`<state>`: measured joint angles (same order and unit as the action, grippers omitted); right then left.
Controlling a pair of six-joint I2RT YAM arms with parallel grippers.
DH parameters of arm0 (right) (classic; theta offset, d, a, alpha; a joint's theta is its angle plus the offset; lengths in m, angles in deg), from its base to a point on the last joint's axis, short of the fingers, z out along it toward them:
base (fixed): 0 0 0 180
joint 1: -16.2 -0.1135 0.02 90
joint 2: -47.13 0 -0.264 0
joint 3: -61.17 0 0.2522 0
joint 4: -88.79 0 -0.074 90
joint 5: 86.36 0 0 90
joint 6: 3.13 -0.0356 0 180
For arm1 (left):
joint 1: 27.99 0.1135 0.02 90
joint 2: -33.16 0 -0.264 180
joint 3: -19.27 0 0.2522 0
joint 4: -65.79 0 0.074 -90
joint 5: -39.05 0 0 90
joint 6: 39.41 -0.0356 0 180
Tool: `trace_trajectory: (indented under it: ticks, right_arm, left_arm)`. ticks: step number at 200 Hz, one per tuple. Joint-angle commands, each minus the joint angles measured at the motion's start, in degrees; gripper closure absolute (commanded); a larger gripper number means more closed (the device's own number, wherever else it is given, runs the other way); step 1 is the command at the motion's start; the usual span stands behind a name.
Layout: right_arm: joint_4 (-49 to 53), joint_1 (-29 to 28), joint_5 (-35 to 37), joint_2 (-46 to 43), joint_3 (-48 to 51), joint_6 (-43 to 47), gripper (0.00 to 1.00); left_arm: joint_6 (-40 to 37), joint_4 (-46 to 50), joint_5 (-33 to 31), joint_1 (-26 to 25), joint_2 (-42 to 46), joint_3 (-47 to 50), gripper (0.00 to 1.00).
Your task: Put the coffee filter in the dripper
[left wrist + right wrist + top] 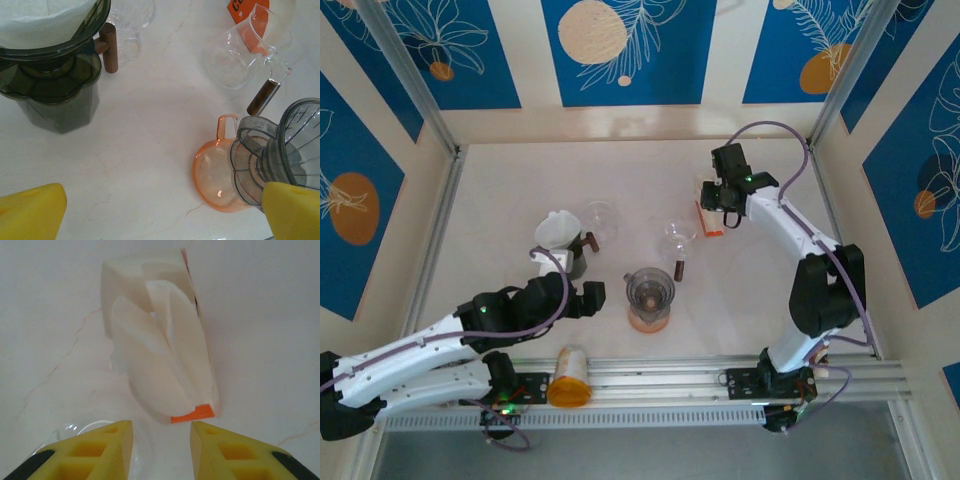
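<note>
Looking down on a pale, veined stone-look table (500,190) dotted with brewing gear. Near left, parked high with the left gripper (160,217) spread wide and empty, just beside the smoky grey ribbed plastic dripper (280,150) on its orange see-through cup (215,175). No paper in there, so probably the target. Further left, a dark tinted dripper (92,27) already lined with white paper. Over to the far right now, lined up with the right gripper (161,435) on the orange-and-white card carton (192,414). Yellow fingers (105,450) parted, nothing between them, just short of the carton's near end. Inside, a stack of white folded paper coffee filters (155,360), untouched. Early days, then: nothing picked, carrying and seating all to come. Packed on edge, fanned like leaves. Long axis running away from the fingers, leaning slightly left at the far end, near ends pointing back toward the jaws.
</note>
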<state>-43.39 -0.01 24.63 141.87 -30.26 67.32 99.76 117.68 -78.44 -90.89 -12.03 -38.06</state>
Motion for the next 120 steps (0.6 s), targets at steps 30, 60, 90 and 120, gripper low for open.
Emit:
trace_trajectory:
  ticks: [30,60,90,120]
  right_arm:
    - [-2.03,1.02,-0.67,4.22,-5.4,-0.26,0.67]
    - [-0.25,1.13,-0.8,8.62,-9.81,-1.83,0.69]
    - [1.21,1.35,-0.31,12.09,-12.79,-3.06,0.71]
    - [1.71,1.43,0.59,13.69,-14.09,-4.18,0.73]
  left_arm:
    - [-1.07,-1.13,0.82,1.02,-1.11,-0.7,0.0]
    - [-1.24,-1.9,1.5,1.38,-2.33,-0.46,0.0]
    - [-1.62,-2.19,2.04,1.97,-3.15,-0.79,0.0]
    - [-1.97,-2.27,2.36,2.46,-3.15,-0.98,0.0]
